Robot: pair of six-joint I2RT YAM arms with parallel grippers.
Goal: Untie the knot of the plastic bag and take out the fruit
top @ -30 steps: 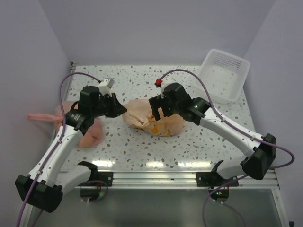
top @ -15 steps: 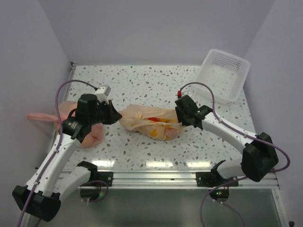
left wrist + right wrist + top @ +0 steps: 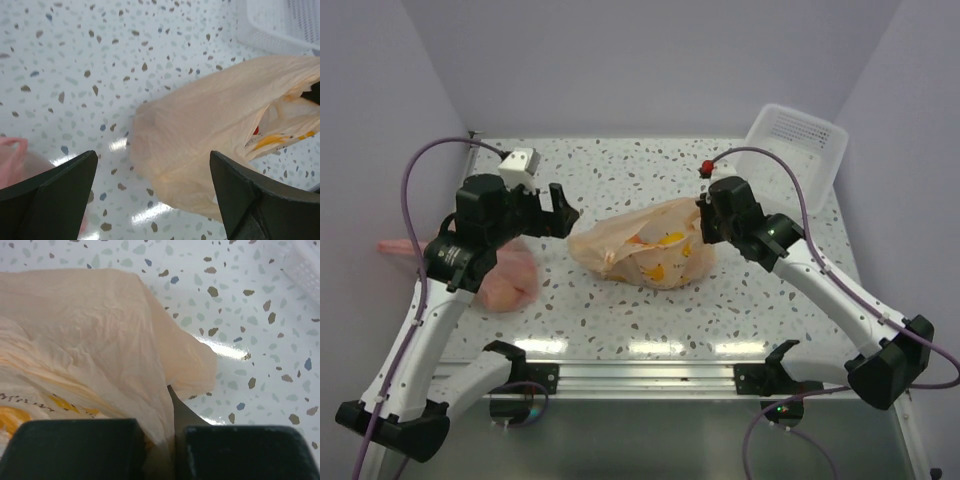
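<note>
Finding no tied knot on top of the plastic bag (image 3: 642, 255) — judging the untying as done or almost done, and seeing the mouth gaping open. Not yet taking out the fruit: glimpsing only a red spot (image 3: 256, 131) and some yellow patches inside the mouth, fruit or print impossible to tell.

Lying in the middle of the table (image 3: 620, 170), between the two arms, well apart from the white basket (image 3: 795, 150) at the far right and near the pink bag (image 3: 510, 282) at the left. Pinching the right edge of the bag with the right gripper (image 3: 704, 228), jaws closed on the thin film. Holding the left gripper (image 3: 567, 212) spread wide and empty, just beside the left end of the bag, seemingly not touching it — probably needing next to reach into the mouth.
</note>
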